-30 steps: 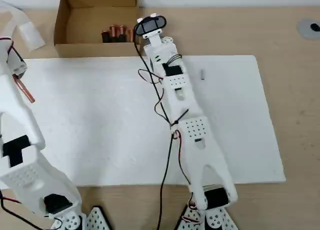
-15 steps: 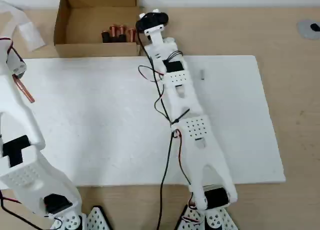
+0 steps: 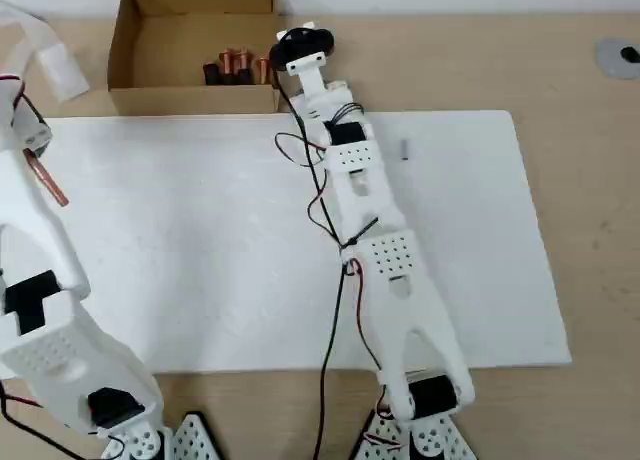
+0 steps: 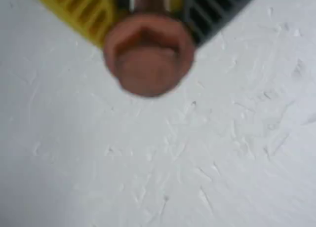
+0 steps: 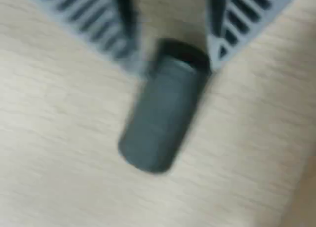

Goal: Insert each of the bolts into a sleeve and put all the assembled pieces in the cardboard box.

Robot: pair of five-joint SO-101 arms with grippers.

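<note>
A copper bolt [image 4: 148, 59] sits in my left gripper [image 4: 148, 5], which is shut on its shank between a yellow and a black finger, head toward the white mat. From above, that bolt [image 3: 46, 180] hangs over the mat's left edge. My right gripper [image 5: 173, 59] is shut on a dark grey sleeve [image 5: 160, 123] that lies on the wooden table. In the high view this gripper [image 3: 300, 42] is just outside the right wall of the cardboard box [image 3: 125, 50]. Several assembled pieces [image 3: 235, 68] lie inside the box.
A white mat [image 3: 200, 240] covers most of the table. A small grey piece [image 3: 405, 148] lies on the mat to the right of the right arm. A grey round object [image 3: 618, 56] sits at the far right edge of the table.
The right gripper stood open by the box corner a second ago; it has shut on the sleeve and shifted slightly. The left arm with its bolt has barely moved.
</note>
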